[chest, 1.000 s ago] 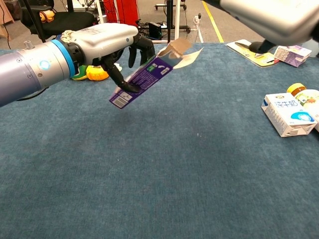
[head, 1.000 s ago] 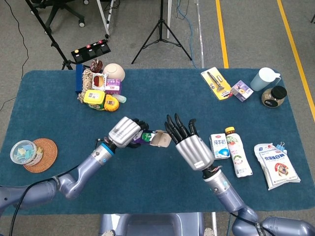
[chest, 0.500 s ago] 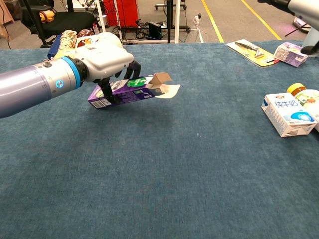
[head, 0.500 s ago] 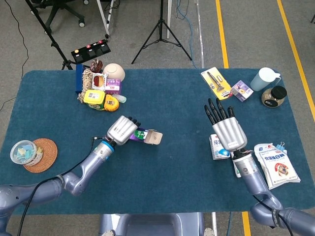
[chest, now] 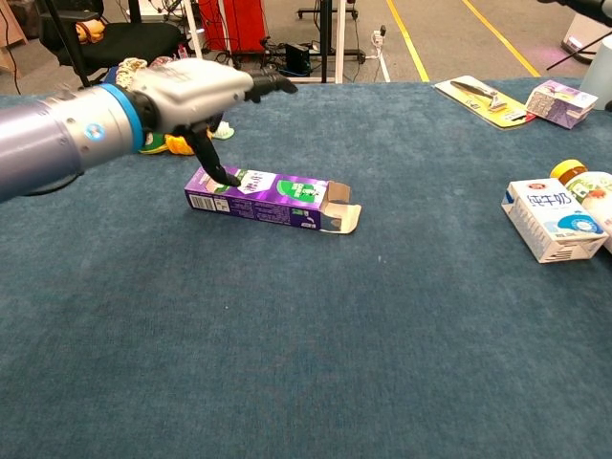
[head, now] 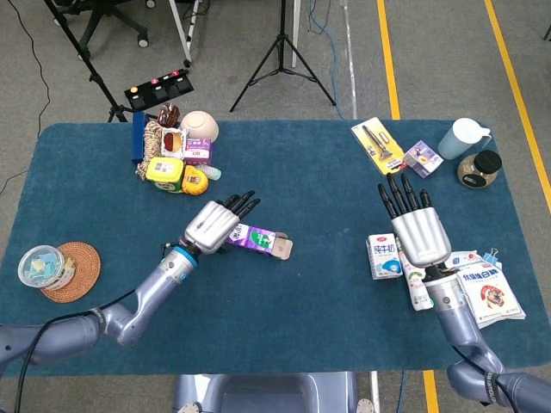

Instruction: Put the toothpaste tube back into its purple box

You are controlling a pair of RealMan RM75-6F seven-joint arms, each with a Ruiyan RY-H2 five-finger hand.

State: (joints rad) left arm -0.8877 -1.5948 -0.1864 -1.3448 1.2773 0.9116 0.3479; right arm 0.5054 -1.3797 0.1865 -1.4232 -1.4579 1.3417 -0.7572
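The purple toothpaste box (head: 256,239) (chest: 268,197) lies flat on the blue table, its open cardboard flap end (chest: 338,207) pointing right. No toothpaste tube shows outside the box in either view. My left hand (head: 215,223) (chest: 196,91) hovers just above the box's left end with its fingers spread and straight; the thumb tip (chest: 229,177) hangs down at the box's top face. My right hand (head: 417,231) is raised at the right, fingers stretched upward and empty, above a milk carton; the chest view shows only a bit of it at the top right corner.
A white milk carton (head: 382,255) (chest: 554,219), a drink bottle (chest: 588,191) and a white snack bag (head: 487,291) lie at the right. Far right stand a cup (head: 461,137), a jar (head: 479,168), a small purple box (head: 423,158) and a yellow card (head: 378,145). Snack items (head: 179,157) cluster far left; a coaster with a bowl (head: 60,268).
My left hand lowered the purple box onto the table and let go, fingers now spread above it. My right hand drew away from the box to the right.
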